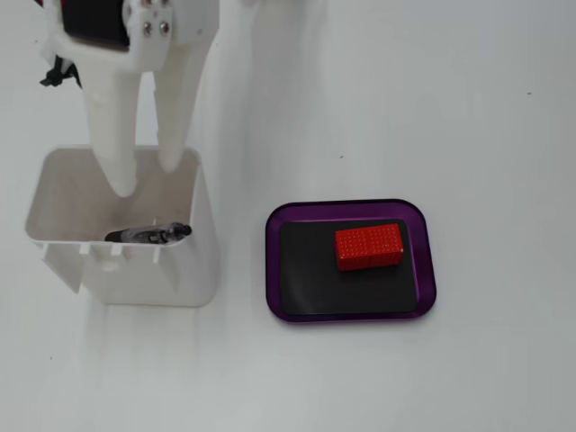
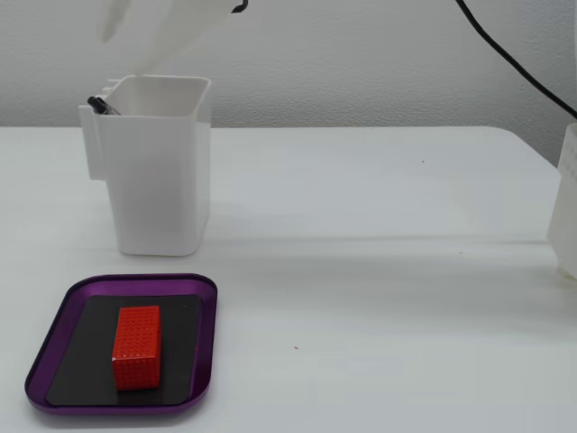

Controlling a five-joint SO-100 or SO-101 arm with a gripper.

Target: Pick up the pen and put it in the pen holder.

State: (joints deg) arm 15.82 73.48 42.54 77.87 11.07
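Note:
The pen (image 1: 148,234), dark with a clear barrel, leans inside the main opening of the white pen holder (image 1: 193,261), its end at the rim. In the other fixed view only its dark end (image 2: 99,105) shows, poking over the left rim of the holder (image 2: 158,180). My gripper (image 1: 146,175) is open and empty. Its two white fingers point down over the holder's main opening, just above the rim and apart from the pen. In the other fixed view the gripper (image 2: 126,52) hangs above the holder at the top edge.
A purple tray (image 1: 273,261) with a black mat holds a red block (image 1: 369,246) beside the holder; both show in the other fixed view, tray (image 2: 206,343) and block (image 2: 137,347). A white object (image 2: 568,207) stands at the right edge. A black cable (image 2: 514,59) hangs at the top right.

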